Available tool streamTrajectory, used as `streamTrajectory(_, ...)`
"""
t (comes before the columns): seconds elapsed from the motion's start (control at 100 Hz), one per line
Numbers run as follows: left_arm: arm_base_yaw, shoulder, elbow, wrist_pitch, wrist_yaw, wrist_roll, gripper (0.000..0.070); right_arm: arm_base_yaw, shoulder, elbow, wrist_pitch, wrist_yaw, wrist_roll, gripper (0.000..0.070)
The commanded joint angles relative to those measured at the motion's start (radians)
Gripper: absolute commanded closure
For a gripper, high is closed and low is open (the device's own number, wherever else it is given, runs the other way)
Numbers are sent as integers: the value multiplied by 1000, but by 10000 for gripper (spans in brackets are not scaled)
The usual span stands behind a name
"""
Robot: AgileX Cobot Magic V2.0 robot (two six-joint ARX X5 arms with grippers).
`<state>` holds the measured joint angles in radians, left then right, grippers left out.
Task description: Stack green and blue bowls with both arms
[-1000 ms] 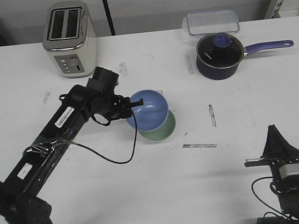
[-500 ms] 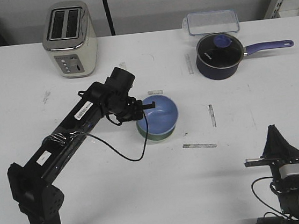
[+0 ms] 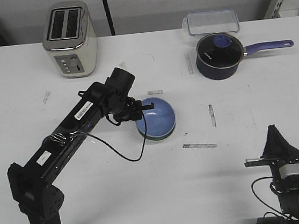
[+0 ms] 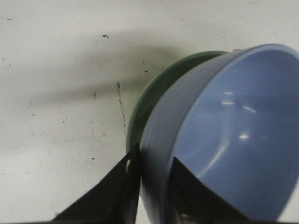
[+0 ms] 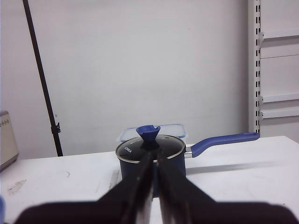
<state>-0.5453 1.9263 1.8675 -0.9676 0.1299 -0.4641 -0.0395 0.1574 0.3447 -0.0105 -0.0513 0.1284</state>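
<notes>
The left gripper (image 3: 144,107) is letting go of the near rim of the blue bowl (image 3: 157,117), one finger inside and one outside. It has set the blue bowl into the green bowl (image 4: 154,88), whose rim peeks out underneath, near the middle of the table (image 3: 94,194). The blue bowl looks a bit tilted, maybe not fully settled. The right gripper (image 5: 153,182) rests well apart, fingers pressed together, pointing toward the saucepan (image 5: 152,154).

Left arm reaches forward, its tool (image 3: 144,107) opening around a rim; right tool (image 5: 153,175) rests folded, jaws together.
</notes>
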Motion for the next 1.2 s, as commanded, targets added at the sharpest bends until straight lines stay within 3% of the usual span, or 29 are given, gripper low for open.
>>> streamTrajectory(0.0, -6, 25, 33, -1, 2, 10, 573, 1, 0, 3, 13, 0, 9, 694)
streamTrajectory(0.25, -17, 25, 33, -1, 29, 14, 558, 1, 0, 3, 13, 0, 9, 694)
streamTrajectory(0.43, -31, 25, 33, -1, 29, 15, 451, 1, 0, 3, 13, 0, 9, 694)
streamTrajectory(1.05, -8, -177, 33, -35, 18, 14, 452, 1, 0, 3, 13, 0, 9, 694)
streamTrajectory(1.19, 3, -233, 33, -23, -49, 26, 455, 1, 0, 3, 13, 0, 9, 694)
